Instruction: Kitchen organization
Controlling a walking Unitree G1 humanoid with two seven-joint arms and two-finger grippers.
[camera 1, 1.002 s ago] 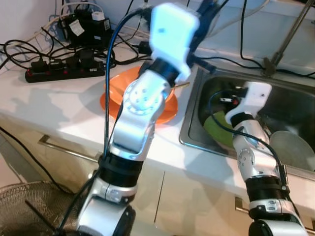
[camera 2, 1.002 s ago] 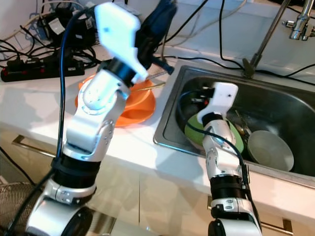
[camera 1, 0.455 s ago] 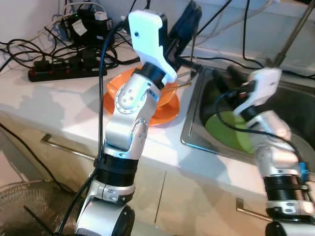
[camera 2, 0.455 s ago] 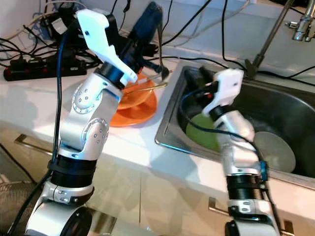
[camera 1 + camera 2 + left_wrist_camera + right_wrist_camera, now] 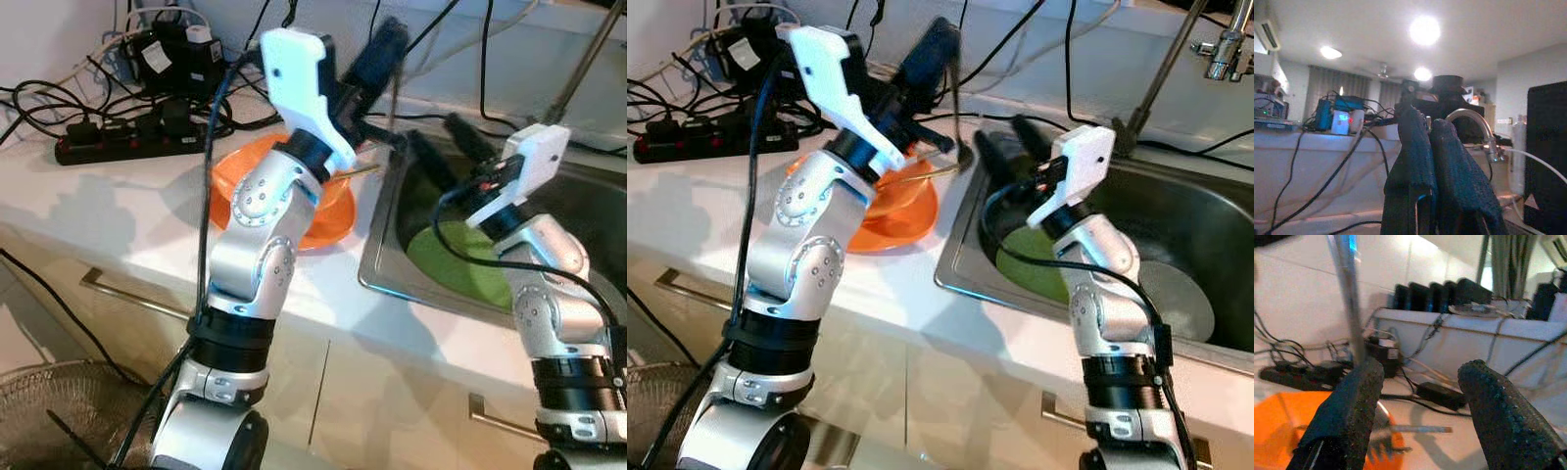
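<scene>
My left gripper [image 5: 939,34] is raised above the counter, its fingers [image 5: 1442,161] pressed shut on a thin metal utensil [image 5: 958,98] that hangs straight down. Below it an orange plate [image 5: 328,215] lies on the white counter, with another metal utensil [image 5: 359,171] resting across it. My right gripper [image 5: 449,147] hovers open over the sink's left rim [image 5: 387,279], its fingers [image 5: 1352,406] pointing toward the orange plate and the hanging utensil [image 5: 1347,293]. A green plate [image 5: 446,264] and a pale plate [image 5: 1181,299] lie in the sink.
A black power strip [image 5: 118,142] and tangled cables crowd the back left of the counter. The faucet [image 5: 1215,49] rises at the back right. A wire fan guard [image 5: 39,411] sits on the floor at the left. Drawer handles [image 5: 127,299] run below the counter edge.
My right gripper has lifted out of the sink, off the green plate, and now points toward the orange plate. My left arm has turned a little, still holding the utensil up.
</scene>
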